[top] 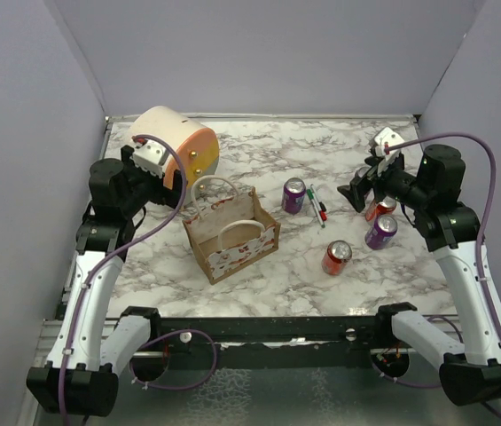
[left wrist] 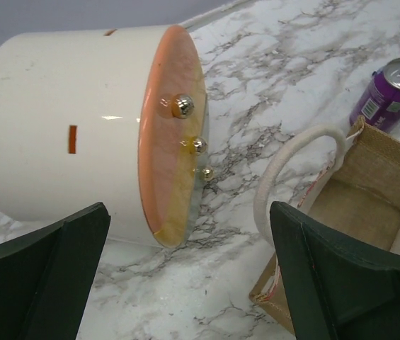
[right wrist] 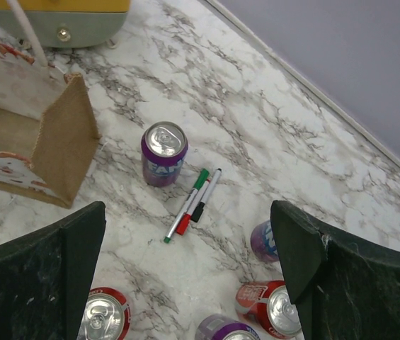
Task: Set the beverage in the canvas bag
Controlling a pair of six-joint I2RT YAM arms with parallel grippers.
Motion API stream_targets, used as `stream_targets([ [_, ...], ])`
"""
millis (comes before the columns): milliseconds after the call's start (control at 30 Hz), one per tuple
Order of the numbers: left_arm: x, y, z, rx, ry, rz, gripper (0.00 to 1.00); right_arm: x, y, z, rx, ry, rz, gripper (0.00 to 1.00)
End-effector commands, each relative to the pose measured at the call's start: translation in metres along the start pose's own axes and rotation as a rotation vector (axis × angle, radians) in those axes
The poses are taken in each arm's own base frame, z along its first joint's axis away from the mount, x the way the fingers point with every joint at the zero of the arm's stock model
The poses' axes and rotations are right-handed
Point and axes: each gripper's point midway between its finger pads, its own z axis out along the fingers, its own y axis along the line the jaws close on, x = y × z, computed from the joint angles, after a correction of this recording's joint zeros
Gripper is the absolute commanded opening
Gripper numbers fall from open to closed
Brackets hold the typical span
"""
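Note:
The canvas bag stands open-topped left of the table's middle, cream handles up; it also shows in the left wrist view and the right wrist view. Several beverage cans stand upright: a purple one just right of the bag, a red one nearer the front, and two purple ones and a red one at the right. My left gripper hangs open above bare marble between the bag and a cylinder, holding nothing. My right gripper hovers open and empty over the cans.
A large cream-and-orange cylinder lies on its side at the back left, close to the bag. Loose markers lie between the purple can and the right-hand cans. Grey walls enclose the table's back and sides.

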Motion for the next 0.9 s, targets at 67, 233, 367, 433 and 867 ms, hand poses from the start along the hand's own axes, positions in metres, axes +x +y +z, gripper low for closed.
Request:
stream_targets([
  [67,0.025,-0.032,0.021,0.217,0.1,-0.004,0.97,-0.009,0.012,0.001,-0.095,-0.025,-0.021,0.99],
  [233,0.048,-0.051,0.034,0.336,0.192,-0.01,0.86,-0.004,0.014,0.004,-0.105,-0.021,-0.01,1.0],
  [367,0.057,-0.061,0.046,0.373,0.239,0.002,0.65,-0.003,0.015,0.004,-0.109,-0.02,-0.006,0.99],
  [433,0.059,-0.066,0.052,0.394,0.253,0.024,0.51,-0.001,0.014,0.004,-0.104,-0.014,-0.005,0.99],
  [867,0.072,-0.114,0.09,0.703,0.399,0.292,0.17,0.037,0.023,0.023,-0.163,0.034,-0.004,1.0],
])
